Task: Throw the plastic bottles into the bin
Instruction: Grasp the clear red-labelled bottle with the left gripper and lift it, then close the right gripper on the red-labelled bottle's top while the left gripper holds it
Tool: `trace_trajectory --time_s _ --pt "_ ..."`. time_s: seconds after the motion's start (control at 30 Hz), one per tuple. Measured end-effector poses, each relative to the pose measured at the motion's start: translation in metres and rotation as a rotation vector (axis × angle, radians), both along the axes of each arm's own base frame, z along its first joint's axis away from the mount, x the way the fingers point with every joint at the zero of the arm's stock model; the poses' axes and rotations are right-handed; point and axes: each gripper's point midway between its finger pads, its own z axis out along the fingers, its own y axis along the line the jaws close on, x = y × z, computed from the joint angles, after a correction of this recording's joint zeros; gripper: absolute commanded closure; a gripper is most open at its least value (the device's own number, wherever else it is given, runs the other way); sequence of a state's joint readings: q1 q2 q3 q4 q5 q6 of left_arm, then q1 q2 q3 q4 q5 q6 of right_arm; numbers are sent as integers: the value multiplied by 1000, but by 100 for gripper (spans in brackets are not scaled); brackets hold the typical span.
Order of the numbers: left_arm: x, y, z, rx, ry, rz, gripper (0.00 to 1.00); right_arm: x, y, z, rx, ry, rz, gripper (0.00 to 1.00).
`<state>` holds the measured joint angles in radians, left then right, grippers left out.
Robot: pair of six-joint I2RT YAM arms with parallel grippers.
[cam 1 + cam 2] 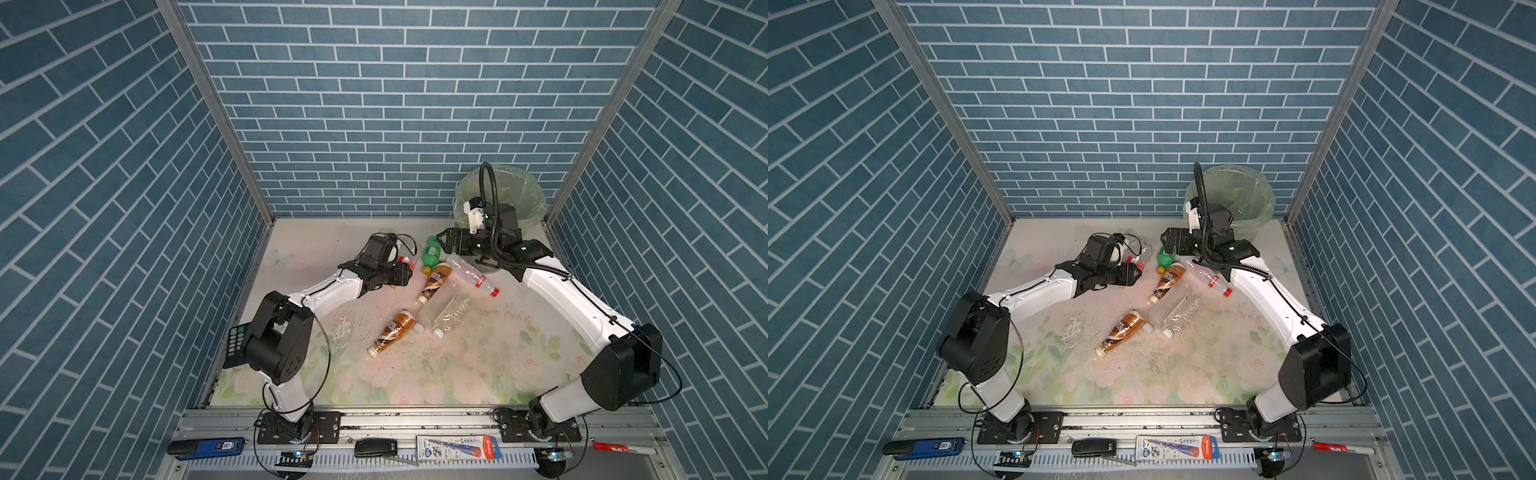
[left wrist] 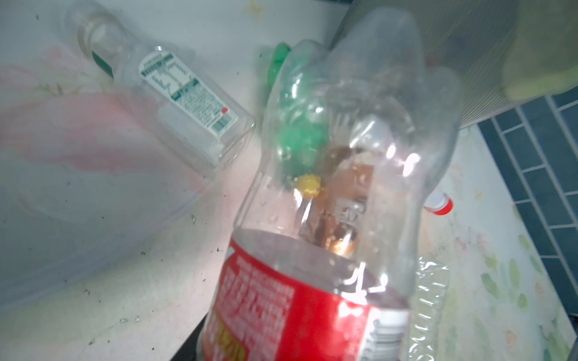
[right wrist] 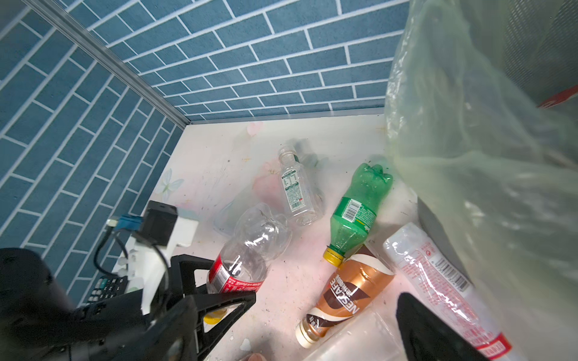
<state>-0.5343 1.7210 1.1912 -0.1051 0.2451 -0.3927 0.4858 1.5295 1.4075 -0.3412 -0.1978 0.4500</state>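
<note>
Gripping the red-labelled clear bottle [image 3: 250, 250] across its label band, the left tool [image 3: 228, 297] is closed on it over the far half of the surface [image 1: 478, 374]. The right tool [image 1: 441, 243] hangs wide open and empty beside the bin [image 1: 521, 183] in the far right corner. Bottle judged empty, light, thin-walled, slick and crushable, so the stiffer labelled waist suits; long axis tilted, lobed base leading toward the far edge, slightly binward.
</note>
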Motion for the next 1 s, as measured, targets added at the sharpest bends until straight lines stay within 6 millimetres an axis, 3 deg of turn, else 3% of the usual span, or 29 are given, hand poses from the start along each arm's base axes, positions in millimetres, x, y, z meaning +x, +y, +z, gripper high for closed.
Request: trace_trajectory --time_s 0.13,0.57,0.73,1.0 --pt "5 -7 25 -79 -50 7 44 5 11 -5 63 34 5 1" --pt "7 -17 62 -222 -110 11 44 14 42 -23 176 121 30 5" --pt "7 -16 62 -241 -108 25 44 14 57 -35 204 163 53 7" --pt "4 -18 55 -253 -94 26 44 22 74 -27 260 169 67 14"
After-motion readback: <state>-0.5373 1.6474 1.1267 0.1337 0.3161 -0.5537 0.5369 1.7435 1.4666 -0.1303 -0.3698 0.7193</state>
